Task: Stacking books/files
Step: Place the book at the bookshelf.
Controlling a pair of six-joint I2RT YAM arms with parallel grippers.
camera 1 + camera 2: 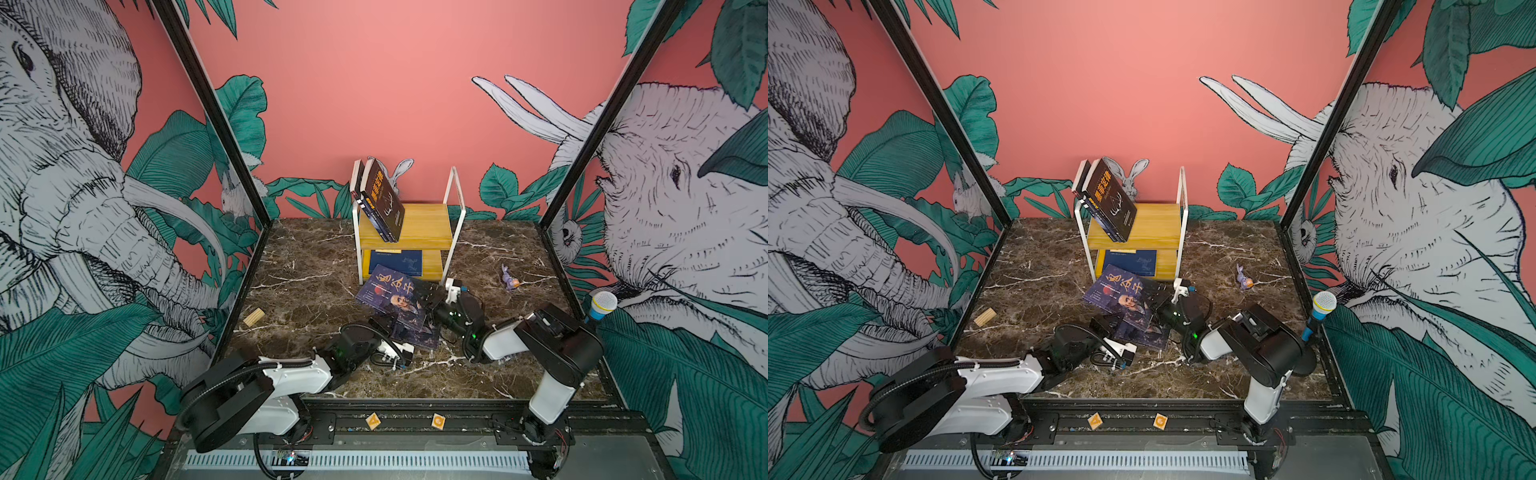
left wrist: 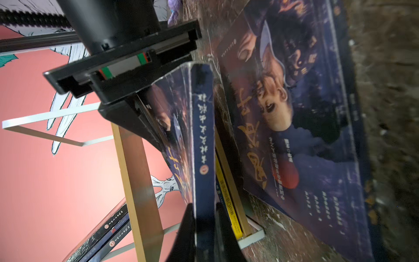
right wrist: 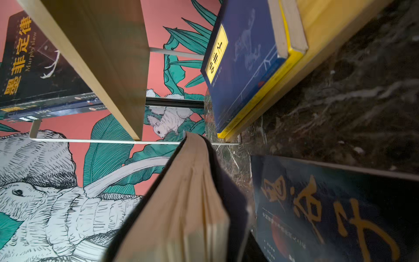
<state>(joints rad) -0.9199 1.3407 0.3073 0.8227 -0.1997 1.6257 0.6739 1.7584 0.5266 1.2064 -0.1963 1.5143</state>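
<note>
Two white-and-black arms on one black base rail.
We find the left arm and right arm built alike: round black joint housings nearest the rail, smooth white link shells beyond, then black wrists, each with a small green lamp. A ribbed black cable sleeve runs along the left arm away from the rail, and thin black cables hang by its white camera bracket. Farthest from the rail, the left gripper and right gripper are black. The right one's slide bar carries a grey strip tipped green and red.
</note>
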